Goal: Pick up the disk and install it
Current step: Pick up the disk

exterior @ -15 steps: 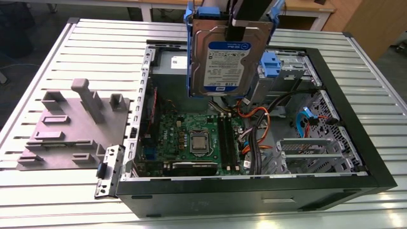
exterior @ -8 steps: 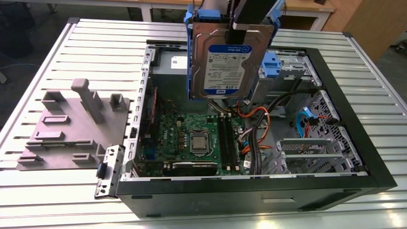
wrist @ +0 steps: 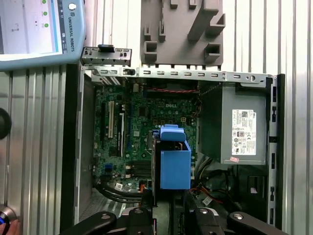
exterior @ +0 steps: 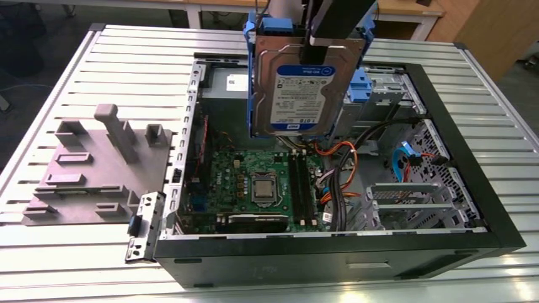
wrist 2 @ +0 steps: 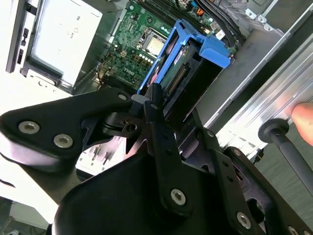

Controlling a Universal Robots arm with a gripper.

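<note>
**Held Fast From Above**

In the exterior view the arm (exterior: 341, 12) reached down from above. Its gripper (exterior: 325, 41) pointed straight downward and was clamped on the upper edge of the disk (exterior: 307, 88), which hung upright below it. In the second wrist view a black finger (wrist 2: 155, 105) pressed against the disk's near end.

Disk (exterior: 305, 88) hides part of motherboard (exterior: 229, 172); tool (exterior: 337, 38) cut off at exterior view's top.

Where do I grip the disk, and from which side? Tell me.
Grip the disk at its top short edge, pinching the flat faces, coming from above, as the tool does now. It hangs upright; blue side rails line its long edges, so leave those free.
</note>
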